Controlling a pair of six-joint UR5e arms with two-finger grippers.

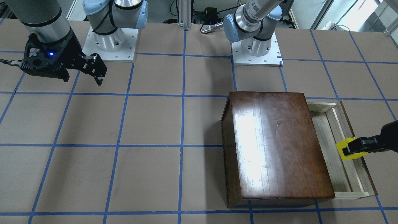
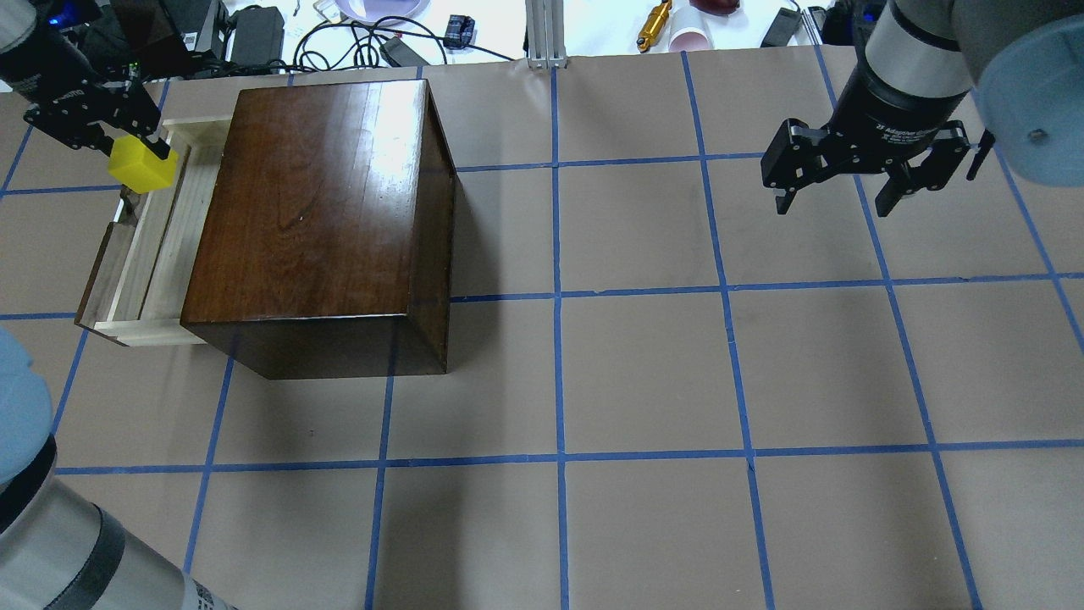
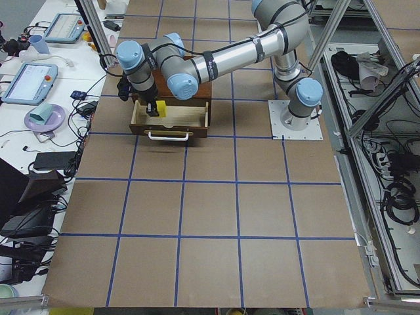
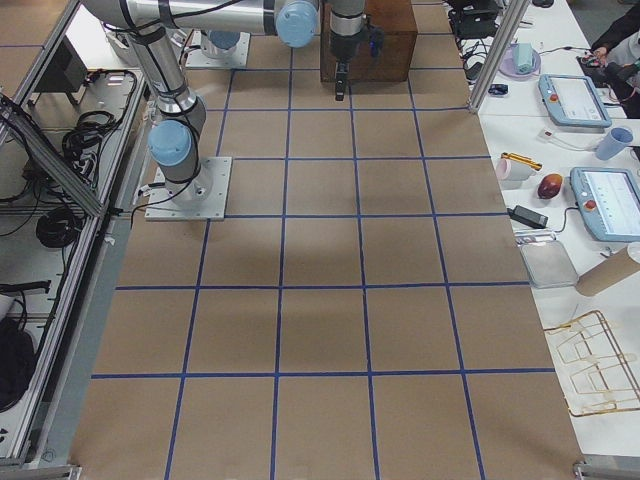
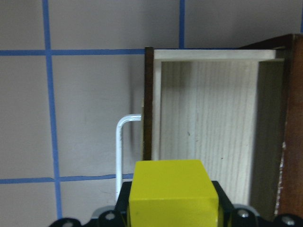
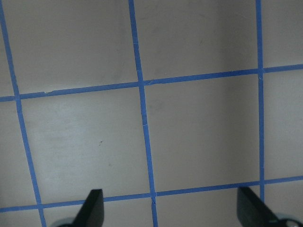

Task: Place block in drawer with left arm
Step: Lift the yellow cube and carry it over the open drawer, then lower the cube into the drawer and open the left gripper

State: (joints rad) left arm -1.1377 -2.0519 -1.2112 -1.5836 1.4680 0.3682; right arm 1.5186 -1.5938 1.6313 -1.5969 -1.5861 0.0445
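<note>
My left gripper (image 1: pixel 348 148) is shut on the yellow block (image 1: pixel 349 156) and holds it above the open drawer (image 1: pixel 320 107). The drawer is a pale-wood tray pulled out of the glossy dark-brown box (image 1: pixel 273 146). In the overhead view the left gripper (image 2: pixel 127 140) holds the block (image 2: pixel 142 165) over the far end of the drawer (image 2: pixel 157 246). In the left wrist view the block (image 5: pixel 173 194) sits between the fingers, with the drawer floor (image 5: pixel 203 118) ahead and below. My right gripper (image 2: pixel 834 203) is open and empty, far from the box.
The drawer's metal handle (image 5: pixel 120 151) sticks out from its dark front. The brown table (image 2: pixel 644 373) carries a blue tape grid. Cables and small items (image 2: pixel 356 34) lie beyond the far edge. The right wrist view shows the open fingers (image 6: pixel 92 210) over table.
</note>
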